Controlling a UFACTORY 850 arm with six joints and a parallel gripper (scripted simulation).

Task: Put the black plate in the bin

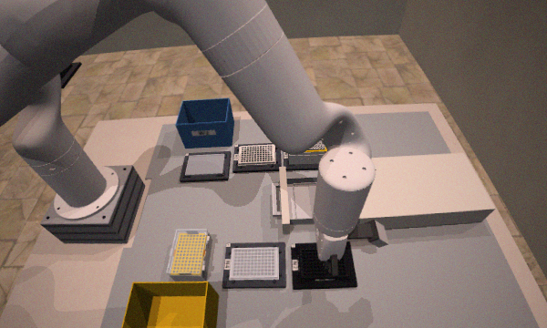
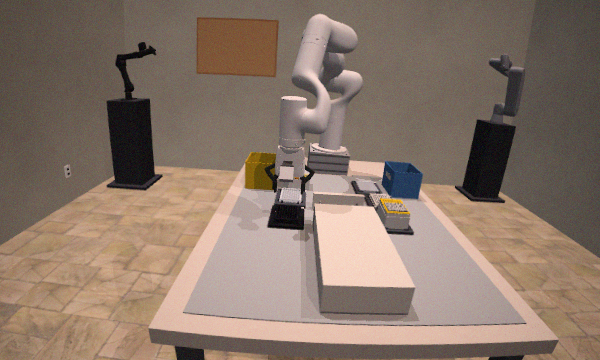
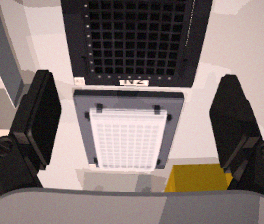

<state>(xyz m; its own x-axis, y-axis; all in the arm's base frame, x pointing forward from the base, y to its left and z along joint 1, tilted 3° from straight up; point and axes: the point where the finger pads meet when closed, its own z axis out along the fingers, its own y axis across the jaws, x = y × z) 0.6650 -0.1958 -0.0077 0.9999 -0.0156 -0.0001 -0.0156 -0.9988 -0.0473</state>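
Observation:
The black plate (image 1: 324, 272) lies flat in its black nest at the front of the bench, right of a white plate (image 1: 254, 263) in the neighbouring nest. It shows in the wrist view (image 3: 137, 23) at the top and in the exterior view (image 2: 286, 215). My gripper (image 1: 333, 266) points straight down over the black plate, open and empty, with its fingers wide apart and touching nothing. In the exterior view the gripper (image 2: 290, 181) hangs a little above the plates. The yellow waste bin W1 (image 1: 170, 304) stands upright at the front left corner, and it looks empty.
A tip box with yellow tips (image 1: 189, 253) sits between the bin and the white plate. The long cooler (image 1: 419, 189) with its drawer (image 1: 296, 200) out lies just behind the gripper. A blue bin (image 1: 205, 120), an empty nest (image 1: 205, 165) and another white plate (image 1: 255, 155) stand at the back.

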